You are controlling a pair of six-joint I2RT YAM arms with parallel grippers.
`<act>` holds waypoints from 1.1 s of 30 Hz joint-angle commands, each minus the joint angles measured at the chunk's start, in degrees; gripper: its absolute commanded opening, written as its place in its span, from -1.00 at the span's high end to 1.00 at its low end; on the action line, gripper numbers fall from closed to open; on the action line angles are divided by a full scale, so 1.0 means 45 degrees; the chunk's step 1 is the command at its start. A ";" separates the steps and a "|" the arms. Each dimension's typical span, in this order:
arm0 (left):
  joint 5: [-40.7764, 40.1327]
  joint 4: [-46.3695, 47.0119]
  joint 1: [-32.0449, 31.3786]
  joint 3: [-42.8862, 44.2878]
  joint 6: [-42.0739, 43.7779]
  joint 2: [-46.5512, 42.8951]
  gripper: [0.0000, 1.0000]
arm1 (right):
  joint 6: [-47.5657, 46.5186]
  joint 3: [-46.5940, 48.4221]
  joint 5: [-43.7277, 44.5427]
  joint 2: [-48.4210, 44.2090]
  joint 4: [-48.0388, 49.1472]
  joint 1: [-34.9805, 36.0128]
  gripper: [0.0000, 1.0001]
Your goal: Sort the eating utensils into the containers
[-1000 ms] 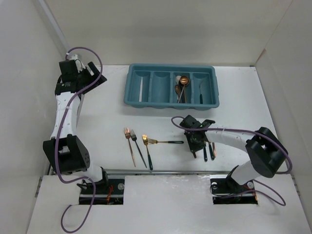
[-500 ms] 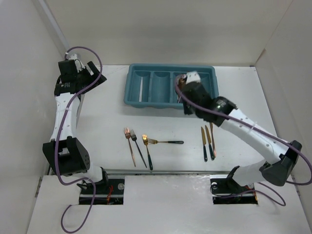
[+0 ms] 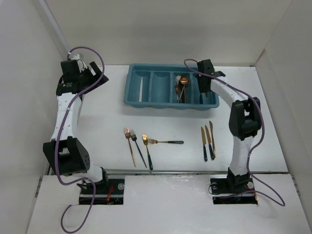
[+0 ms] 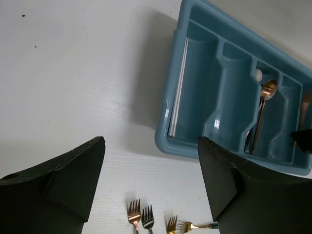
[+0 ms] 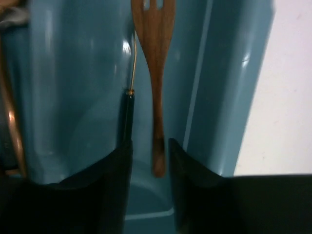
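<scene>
Right gripper (image 5: 149, 146) (image 3: 202, 87): jaws parted a bit, gap wider than the handle between them, so nothing is clamped. It points down into the rightmost compartment of the teal tray (image 5: 229, 97) (image 3: 170, 104) (image 4: 165, 140). The copper fork (image 5: 155, 73) sits in that compartment, handle end between the fingers (image 5: 113, 180), tines pointing away from the wrist camera; can't tell if it's fully at rest on the floor. Just left of it in the same slot is a dark-handled utensil (image 5: 126, 119) with a thin gold neck. Third compartment from the left holds copper spoons (image 3: 183, 82) (image 4: 266, 90). Leftmost compartment has a slim white piece (image 3: 141, 88) (image 4: 178, 83) down its middle, type unclear. Left gripper (image 4: 151, 146) (image 3: 97, 78): wide open, empty, hovering over the table (image 3: 102, 117) left of the tray. On the table near the tray's front: four forks (image 3: 138, 147) at centre-left, one lying crosswise, and three knives (image 3: 208, 142) side by side to the right.
</scene>
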 commanded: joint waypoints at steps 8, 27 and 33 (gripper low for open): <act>0.0060 0.0312 -0.0011 -0.0014 0.0136 -0.0396 -0.47 | -0.0196 0.0553 -0.0780 -0.3186 -0.1218 -0.0082 -0.60; 0.0685 0.0312 -0.0011 0.0221 0.0018 -0.0395 -0.47 | 0.4613 -1.1286 -0.2616 -0.8919 -0.1866 0.0055 0.35; 0.0529 0.0312 -0.0011 0.0103 0.0134 -0.0748 -0.47 | 0.4475 -1.1911 -0.2674 -0.8060 -0.1143 0.0055 0.29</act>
